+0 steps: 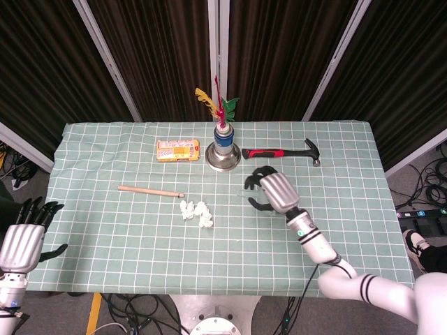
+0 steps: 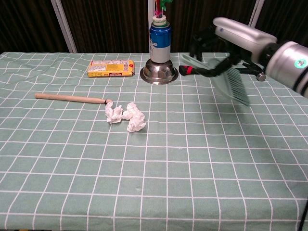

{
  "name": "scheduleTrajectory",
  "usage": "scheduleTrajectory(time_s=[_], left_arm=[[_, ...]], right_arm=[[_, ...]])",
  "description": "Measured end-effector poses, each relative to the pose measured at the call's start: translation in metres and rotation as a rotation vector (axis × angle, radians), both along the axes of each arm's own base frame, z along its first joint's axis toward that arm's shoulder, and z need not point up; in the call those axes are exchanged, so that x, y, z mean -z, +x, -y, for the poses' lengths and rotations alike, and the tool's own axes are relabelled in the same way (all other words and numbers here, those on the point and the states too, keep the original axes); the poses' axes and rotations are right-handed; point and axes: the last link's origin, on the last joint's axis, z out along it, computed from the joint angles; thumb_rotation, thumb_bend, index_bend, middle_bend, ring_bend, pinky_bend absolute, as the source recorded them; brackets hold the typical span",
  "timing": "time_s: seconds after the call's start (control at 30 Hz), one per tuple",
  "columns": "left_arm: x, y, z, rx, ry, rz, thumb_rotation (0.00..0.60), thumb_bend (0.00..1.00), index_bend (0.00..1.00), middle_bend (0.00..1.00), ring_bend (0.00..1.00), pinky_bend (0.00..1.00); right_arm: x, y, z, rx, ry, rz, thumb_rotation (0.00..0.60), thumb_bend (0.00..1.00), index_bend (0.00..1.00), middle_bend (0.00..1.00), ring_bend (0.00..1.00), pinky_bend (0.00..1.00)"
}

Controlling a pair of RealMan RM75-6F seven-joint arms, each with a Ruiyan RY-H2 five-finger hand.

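My right hand (image 1: 271,191) (image 2: 230,42) grips a small green brush (image 2: 232,83) by its handle and holds it in the air over the right half of the table, bristles pointing down and blurred. It hovers in front of the red-handled hammer (image 1: 281,151) (image 2: 186,70), well to the right of three crumpled white paper wads (image 1: 196,211) (image 2: 126,117) lying on the green checked cloth (image 1: 126,237). My left hand (image 1: 21,239) hangs off the table's left front corner with its fingers apart, holding nothing.
A wooden stick (image 1: 149,190) (image 2: 71,98) lies just left of the wads. At the back stand a yellow box (image 1: 177,150) (image 2: 110,68) and a blue can (image 2: 160,37) holding coloured feathers (image 1: 216,105) on an upturned steel bowl (image 1: 223,160) (image 2: 159,73).
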Motion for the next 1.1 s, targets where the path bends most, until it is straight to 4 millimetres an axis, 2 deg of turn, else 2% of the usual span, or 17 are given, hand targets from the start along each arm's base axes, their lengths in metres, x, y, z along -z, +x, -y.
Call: scheduleTrajectory(time_s=[0.07, 0.17, 0.2, 0.27, 0.3, 0.37, 0.43, 0.53, 0.7, 0.83, 0.93, 1.1], left_arm=[[0.001, 0.001, -0.001, 0.004, 0.0, 0.001, 0.6, 0.0, 0.18, 0.16, 0.04, 0.05], [0.002, 0.002, -0.002, 0.008, -0.004, -0.001, 0.6, 0.0, 0.18, 0.16, 0.04, 0.05], [0.002, 0.002, -0.002, 0.008, -0.005, -0.002, 0.6, 0.0, 0.18, 0.16, 0.04, 0.05], [0.001, 0.003, -0.002, 0.008, -0.005, -0.004, 0.6, 0.0, 0.18, 0.16, 0.04, 0.05], [0.001, 0.003, -0.002, 0.009, -0.004, -0.004, 0.6, 0.0, 0.18, 0.16, 0.04, 0.05], [0.001, 0.004, -0.001, 0.008, -0.001, -0.005, 0.6, 0.0, 0.19, 0.16, 0.04, 0.05], [0.0, 0.004, -0.001, 0.007, 0.0, -0.005, 0.6, 0.0, 0.18, 0.16, 0.04, 0.05], [0.001, 0.004, 0.0, 0.007, 0.0, -0.005, 0.6, 0.0, 0.18, 0.16, 0.04, 0.05], [0.001, 0.001, 0.0, 0.003, 0.005, -0.003, 0.6, 0.0, 0.18, 0.16, 0.04, 0.05], [0.003, -0.001, -0.001, -0.002, 0.006, 0.001, 0.6, 0.0, 0.18, 0.16, 0.04, 0.05], [0.006, -0.001, -0.003, -0.002, 0.004, 0.004, 0.6, 0.0, 0.19, 0.16, 0.04, 0.05], [0.01, 0.0, -0.005, 0.005, 0.006, 0.011, 0.6, 0.0, 0.18, 0.16, 0.04, 0.05]], right_arm=[[0.0, -0.022, -0.004, 0.053, 0.028, -0.064, 0.6, 0.57, 0.61, 0.52, 0.22, 0.23], [0.003, -0.039, -0.007, 0.085, 0.049, -0.126, 0.6, 0.55, 0.56, 0.48, 0.19, 0.21], [0.004, -0.042, -0.006, 0.088, 0.052, -0.144, 0.6, 0.54, 0.51, 0.45, 0.16, 0.19], [0.01, -0.049, -0.007, 0.091, 0.067, -0.188, 0.6, 0.51, 0.38, 0.36, 0.1, 0.14], [0.012, -0.051, -0.007, 0.091, 0.076, -0.207, 0.6, 0.48, 0.27, 0.29, 0.06, 0.11], [0.016, -0.054, -0.008, 0.09, 0.097, -0.244, 0.6, 0.46, 0.16, 0.22, 0.01, 0.08], [0.016, -0.055, -0.009, 0.091, 0.107, -0.256, 0.6, 0.45, 0.09, 0.18, 0.0, 0.07], [0.008, -0.054, -0.012, 0.095, 0.099, -0.236, 0.6, 0.45, 0.08, 0.17, 0.0, 0.07], [-0.029, -0.063, -0.022, 0.101, 0.005, -0.187, 0.6, 0.45, 0.08, 0.16, 0.0, 0.07], [-0.068, -0.08, -0.042, 0.111, -0.131, -0.159, 0.6, 0.4, 0.08, 0.14, 0.0, 0.07], [-0.101, -0.098, -0.07, 0.138, -0.249, -0.138, 0.6, 0.36, 0.08, 0.11, 0.0, 0.03], [-0.144, -0.132, -0.136, 0.222, -0.393, -0.108, 0.6, 0.36, 0.08, 0.1, 0.0, 0.0]])
